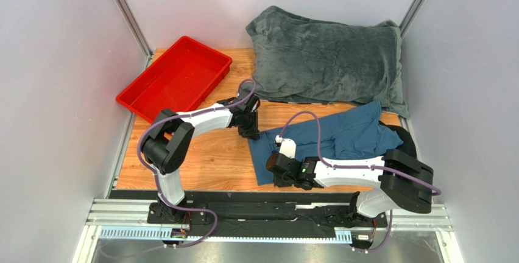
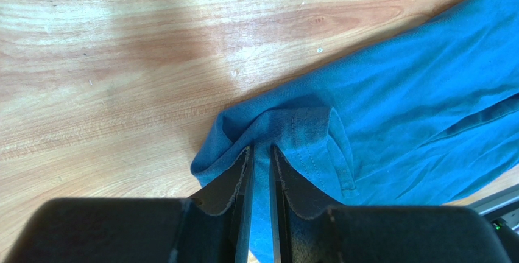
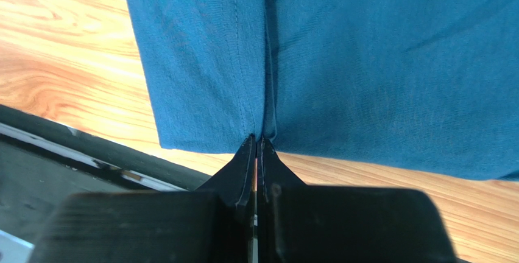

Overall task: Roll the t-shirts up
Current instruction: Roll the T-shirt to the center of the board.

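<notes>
A plain teal-blue t-shirt lies rumpled on the right half of the wooden table. My left gripper is at the shirt's far left corner. In the left wrist view it is shut on a raised fold of the t-shirt, and cloth shows between its fingers. My right gripper is at the shirt's near left edge. Seen from the right wrist, it is shut on the hem of the t-shirt, where a crease runs up from the tips.
A red tray sits at the back left of the table. A large fuzzy grey blanket covers the back right, touching the shirt's far edge. A black rail runs along the near table edge. Walls close in on both sides.
</notes>
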